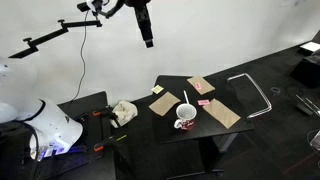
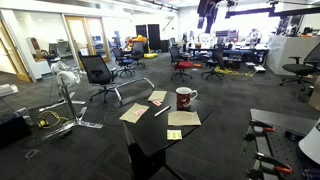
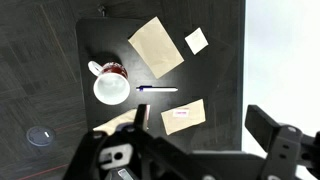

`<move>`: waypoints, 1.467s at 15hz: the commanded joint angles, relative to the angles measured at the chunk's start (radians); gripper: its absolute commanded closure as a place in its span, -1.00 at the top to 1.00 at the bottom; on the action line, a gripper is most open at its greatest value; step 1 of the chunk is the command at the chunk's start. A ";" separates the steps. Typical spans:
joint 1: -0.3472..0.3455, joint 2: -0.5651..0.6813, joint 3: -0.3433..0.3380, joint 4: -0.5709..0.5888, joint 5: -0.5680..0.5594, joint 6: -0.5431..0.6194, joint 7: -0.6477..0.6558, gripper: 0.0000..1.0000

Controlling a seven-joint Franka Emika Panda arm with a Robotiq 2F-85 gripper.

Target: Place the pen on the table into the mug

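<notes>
The whitish pen lies flat on the black square table, just beside the white mug with a red pattern. In both exterior views the pen lies next to the upright mug on the table. My gripper is open and empty. It hangs high above the table, far from pen and mug, looking straight down.
Three brown envelopes and a small pale note lie on the table, with two small pink notes. A lower black stand with clamps and a crumpled cloth is beside it. Office chairs stand behind.
</notes>
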State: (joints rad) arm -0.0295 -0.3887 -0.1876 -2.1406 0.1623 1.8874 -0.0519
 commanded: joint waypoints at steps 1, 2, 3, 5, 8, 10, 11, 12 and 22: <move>-0.023 0.003 0.019 0.003 0.008 -0.004 -0.007 1.00; -0.023 0.003 0.019 0.003 0.008 -0.004 -0.007 1.00; -0.023 0.003 0.019 0.003 0.008 -0.004 -0.007 1.00; -0.023 0.003 0.019 0.003 0.008 -0.004 -0.007 1.00; -0.025 0.052 0.039 0.029 0.012 0.009 0.056 1.00; -0.025 0.104 0.057 0.051 0.018 0.032 0.121 1.00; -0.023 0.130 0.066 0.061 0.021 0.044 0.154 1.00; -0.021 0.163 0.077 0.076 0.023 0.060 0.191 1.00; -0.006 0.440 0.144 0.163 -0.029 0.260 0.741 1.00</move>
State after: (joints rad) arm -0.0341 -0.0176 -0.0555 -2.0170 0.1618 2.1027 0.5307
